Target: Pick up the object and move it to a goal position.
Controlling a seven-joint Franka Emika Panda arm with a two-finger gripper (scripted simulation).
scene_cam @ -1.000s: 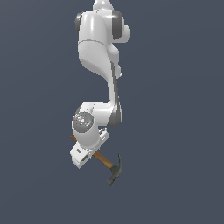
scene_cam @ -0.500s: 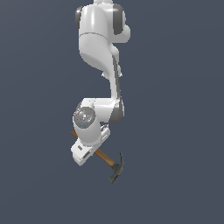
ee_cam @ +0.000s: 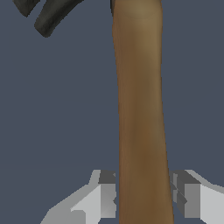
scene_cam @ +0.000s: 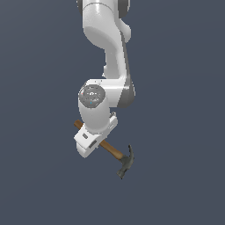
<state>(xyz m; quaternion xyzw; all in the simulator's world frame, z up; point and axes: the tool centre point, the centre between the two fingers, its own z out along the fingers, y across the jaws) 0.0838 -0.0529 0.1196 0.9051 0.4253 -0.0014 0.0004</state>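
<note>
Brown wood fills the wrist view as the hammer point(ee_cam: 140, 113) runs lengthwise between the two pale fingers point(ee_cam: 103, 197) of the gripper point(ee_cam: 144, 197), one pad set against each flank of the handle. The gripper is clenched on the handle, holding it partway along its length rather than at the head, likely because the straight shaft offers flat, parallel sides for the pads to bear on. In the exterior view the hammer point(scene_cam: 115, 154) hangs in open space below the arm point(scene_cam: 105, 66), with no bench or other support visible beneath it. Its handle slopes downward from the gripper point(scene_cam: 90, 143) toward the exterior view's right, where the dark grey head point(scene_cam: 126, 162) with its curved claw sits lowest, a tilt that probably reflects the weight of the metal end. A short stub of handle pokes out on the gripper's other side. No goal marker shows in either view, so how much travel remains cannot be judged.
</note>
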